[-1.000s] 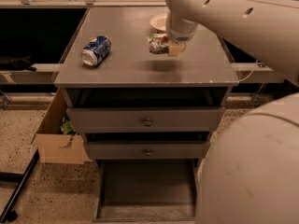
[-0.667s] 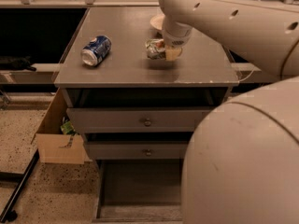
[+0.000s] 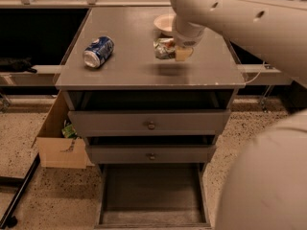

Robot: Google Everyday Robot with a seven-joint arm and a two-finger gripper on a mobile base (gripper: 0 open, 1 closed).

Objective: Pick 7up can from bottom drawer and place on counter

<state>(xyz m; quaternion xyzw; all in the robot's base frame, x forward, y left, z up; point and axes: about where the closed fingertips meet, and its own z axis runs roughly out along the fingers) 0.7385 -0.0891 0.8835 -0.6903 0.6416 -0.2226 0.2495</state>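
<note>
Since a moment ago my pincer has slid slightly to the right above the counter, taking the can along. The big rounded bulk of my body has drawn back toward the lower right, so more of the drawer fronts show.

My smooth, cream-white arm, a thick tube dotted with small dark holes, crosses the top right of the view. Below it stands the grey, boxy drawer cabinet on a speckled stone-like floor. Its broad, flat, matte grey counter forms the top. The bottom drawer, the deepest one, is pulled out and shows a plain flat grey floor. Above it are two shallower grey drawers, each with a small round metal knob, both standing slightly out. An open brown cardboard box leans against the cabinet's left side.

On the counter, a pale round bowl sits near the back, partly behind my wrist. A blue and white drink can lies on its side toward the left. The small, dented, silvery-white 7up can with green markings is over the counter's right half, in front of the bowl, with a soft shadow on the surface below. My pincer is clamped on it, one yellowish finger pad pressed to its right side. I cannot tell whether the can touches the counter.
</note>
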